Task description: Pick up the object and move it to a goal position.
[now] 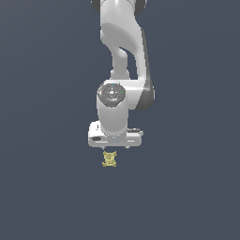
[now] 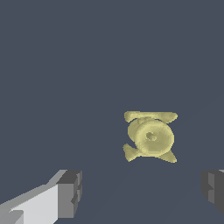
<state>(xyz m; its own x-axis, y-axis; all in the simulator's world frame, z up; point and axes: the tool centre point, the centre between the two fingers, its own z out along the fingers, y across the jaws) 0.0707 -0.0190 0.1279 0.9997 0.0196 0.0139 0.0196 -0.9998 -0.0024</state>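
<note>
The pincer [image 2: 140, 192] hung released above the small olive-yellow knobbly object [image 2: 150, 136], which lay on the dark surface [image 1: 47, 187]. The object sat off-centre (nearer one finger), so a straight descent risked knocking it aside.

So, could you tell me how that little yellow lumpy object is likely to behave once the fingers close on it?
The object looks rigid, so it probably won't flex. Its rounded middle and stubby knobs give uneven contact, so it may twist or slip between the pads. Far smaller than the gripper, it is likely light and easily nudged.
</note>
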